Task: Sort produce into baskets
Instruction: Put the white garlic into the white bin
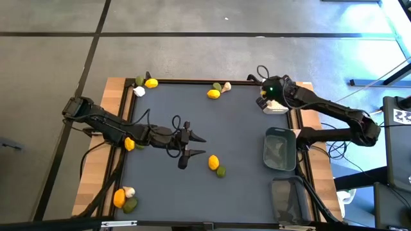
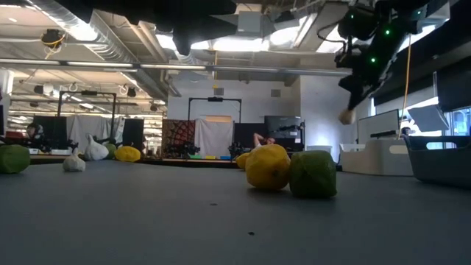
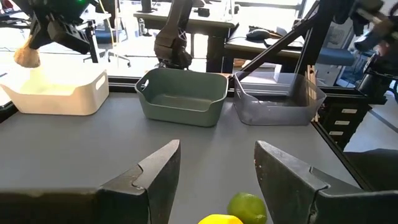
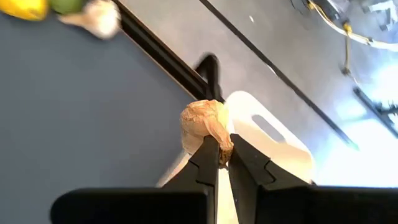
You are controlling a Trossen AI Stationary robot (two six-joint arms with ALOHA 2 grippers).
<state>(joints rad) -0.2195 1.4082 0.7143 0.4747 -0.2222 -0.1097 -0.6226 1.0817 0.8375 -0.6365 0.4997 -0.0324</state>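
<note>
My right gripper (image 4: 224,155) is shut on a pale garlic bulb (image 4: 202,121) and holds it in the air over the white basket (image 1: 277,108) at the table's far right. Beside that basket stand the dark grey-green basket (image 1: 280,149) and the translucent grey basket (image 1: 289,196). My left gripper (image 1: 200,145) hangs open and level over the table's middle. A lemon (image 1: 214,163) and a lime (image 1: 221,172) lie just past its fingertips, untouched. My right gripper pinches the garlic by a papery brown end (image 4: 221,144) between its two fingertips. The fingers slant down from the table's right side. The bulb (image 2: 346,116) sticks out beyond the fingertips, lifted clear above the white basket (image 3: 59,90).
More produce lies on the mat: a lime, lemon and garlic at the far left corner (image 1: 145,85), another such group at the far middle (image 1: 218,89), a lemon and a lime at the left edge (image 1: 130,144), and a group at the near left corner (image 1: 125,197).
</note>
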